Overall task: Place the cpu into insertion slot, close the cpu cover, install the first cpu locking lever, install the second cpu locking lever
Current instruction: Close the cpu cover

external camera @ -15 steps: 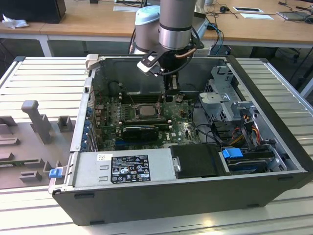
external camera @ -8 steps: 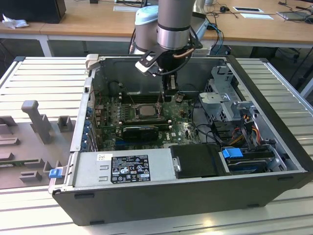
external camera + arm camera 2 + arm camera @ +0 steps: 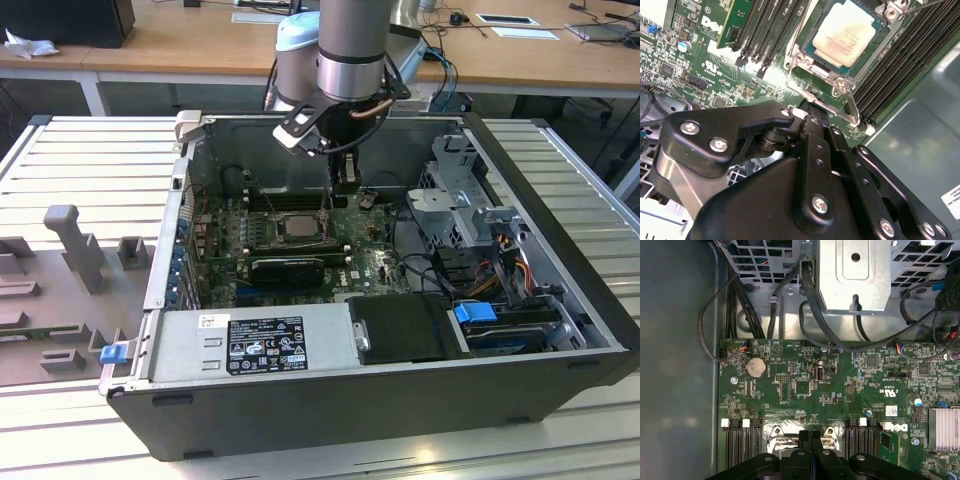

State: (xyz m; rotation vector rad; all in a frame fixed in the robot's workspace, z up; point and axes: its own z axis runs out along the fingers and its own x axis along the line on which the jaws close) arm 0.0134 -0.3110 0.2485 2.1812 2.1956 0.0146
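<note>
Well, in the exterior view one arm reaches down from the upper middle of the frame into one open computer case (image 3: pixel 420 400). Its gripper (image 3: pixel 333 205) hangs just above the green motherboard (image 3: pixel 225 235). One cpu (image 3: pixel 297 226) lies flat in the insertion slot (image 3: pixel 268 235) at the centre of the frame, just below the fingertips. One silver power supply (image 3: pixel 250 340) runs along the lower part of the case, and two blue tabs show, one (image 3: pixel 113 352) at the lower left and one (image 3: pixel 475 312) at the lower right.

In the second wrist view the gripper (image 3: pixel 810 112) has its two fingers pressed together with nothing seen between them. Their tips stand just beside one corner of the insertion slot (image 3: pixel 799 62), close to one thin metal locking lever (image 3: pixel 852 107); whether they touch it I cannot tell. The single cpu (image 3: pixel 845 35) is seated, and the cpu cover (image 3: pixel 872 52) stands open beside it. Two banks of memory slots (image 3: pixel 765 30) flank the socket.

In the first wrist view the closed gripper (image 3: pixel 810 436) sits over the insertion slot (image 3: pixel 782 432), with one round coin cell (image 3: pixel 756 367) and one finned heat sink (image 3: pixel 942 427) on the board.
</note>
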